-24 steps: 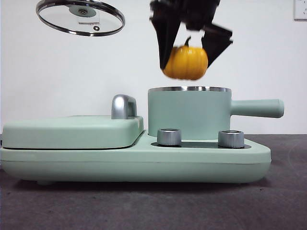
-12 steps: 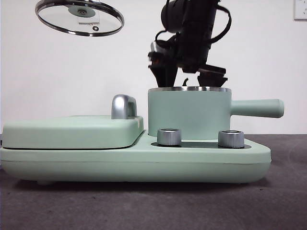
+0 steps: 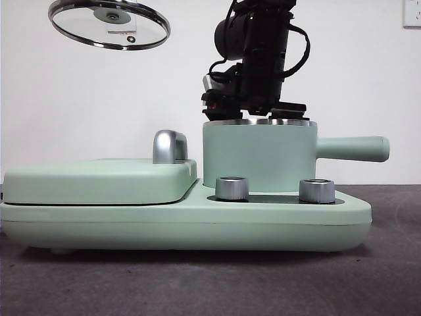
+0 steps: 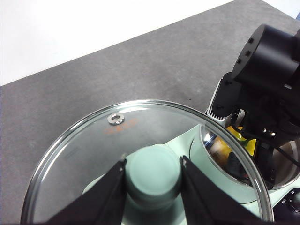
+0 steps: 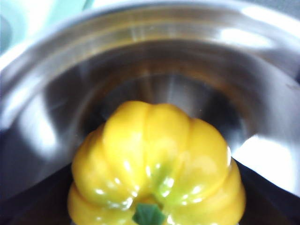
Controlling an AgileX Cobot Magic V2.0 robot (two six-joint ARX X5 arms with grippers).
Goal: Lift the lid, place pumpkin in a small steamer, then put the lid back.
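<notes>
Right gripper (image 3: 260,118) is dipping into the mint-green steel-rimmed pot (image 3: 258,158) at frame centre, jaws spread around the glossy yellow ribbed pumpkin (image 5: 157,164) — grip unclear. Left gripper (image 4: 152,176) is pinching the clear glass lid's (image 3: 109,24) knob, upper left.

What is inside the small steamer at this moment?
The pumpkin sits low inside the small steamer, between the right gripper jaws, steel wall behind it. From the front the pot wall hides both. The pot floor beneath the pumpkin is covered.
</notes>
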